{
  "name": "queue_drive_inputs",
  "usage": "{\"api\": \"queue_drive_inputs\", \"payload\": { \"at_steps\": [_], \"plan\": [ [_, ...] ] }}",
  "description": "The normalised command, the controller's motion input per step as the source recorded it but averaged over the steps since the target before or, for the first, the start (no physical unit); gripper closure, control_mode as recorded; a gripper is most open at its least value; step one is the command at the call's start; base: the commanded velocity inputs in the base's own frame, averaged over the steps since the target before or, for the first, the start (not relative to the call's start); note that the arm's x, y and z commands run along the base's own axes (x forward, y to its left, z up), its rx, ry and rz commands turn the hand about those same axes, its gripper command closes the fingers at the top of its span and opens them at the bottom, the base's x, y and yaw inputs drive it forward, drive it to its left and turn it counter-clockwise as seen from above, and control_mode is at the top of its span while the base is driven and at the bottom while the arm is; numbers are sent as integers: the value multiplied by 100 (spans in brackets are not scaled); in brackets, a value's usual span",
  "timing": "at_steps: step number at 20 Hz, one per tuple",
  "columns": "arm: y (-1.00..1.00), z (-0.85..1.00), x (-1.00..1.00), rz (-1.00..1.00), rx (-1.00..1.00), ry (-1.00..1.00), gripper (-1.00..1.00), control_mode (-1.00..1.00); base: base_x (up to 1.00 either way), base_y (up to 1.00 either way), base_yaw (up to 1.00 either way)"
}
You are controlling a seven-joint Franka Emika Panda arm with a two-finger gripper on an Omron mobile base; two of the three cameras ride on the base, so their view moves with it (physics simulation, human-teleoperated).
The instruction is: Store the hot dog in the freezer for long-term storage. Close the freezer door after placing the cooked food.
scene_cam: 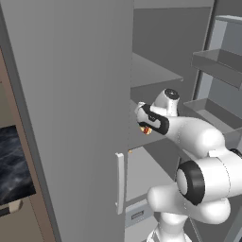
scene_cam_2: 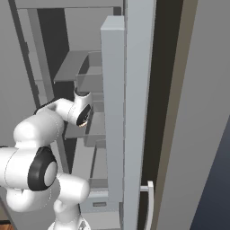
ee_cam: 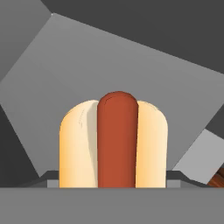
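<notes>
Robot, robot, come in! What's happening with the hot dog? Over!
Pincer shut on the hot dog, arm reaching into the open freezer. Hot dog over a grey shelf, not yet released. Freezer door open, nothing blocking.

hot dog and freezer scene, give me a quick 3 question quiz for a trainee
1. True or false: the freezer door stands open.
2. Multiple choice: in the hand view, the hot dog sits (a) far off on a counter, (b) close in front of the camera, between the claw's finger tips, (c) inside a closed drawer.
3. Fill in: in the left base view, the arm reaches into the freezer just above a grey ____.

Key
1. True: its inner bins face the room.
2. b. The bun and red sausage loom large at the bottom centre.
3. Shelf: the claw hangs at its front edge, a bit of the hot dog showing there.
</notes>
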Motion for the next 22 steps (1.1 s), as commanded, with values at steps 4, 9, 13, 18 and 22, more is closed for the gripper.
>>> {"api": "queue_drive_inputs", "payload": {
  "at_steps": [4,9,13,18,22],
  "plan": [
    [0,-18,29,0,0,0,100,-100,0,0,0],
    [0,-15,26,0,0,0,100,-100,0,0,0],
    [0,-19,18,0,0,0,100,-100,0,0,0],
    [0,-18,23,0,0,1,100,-100,0,0,0],
    [0,-25,33,0,0,2,100,-100,0,0,0]
  ]
}}
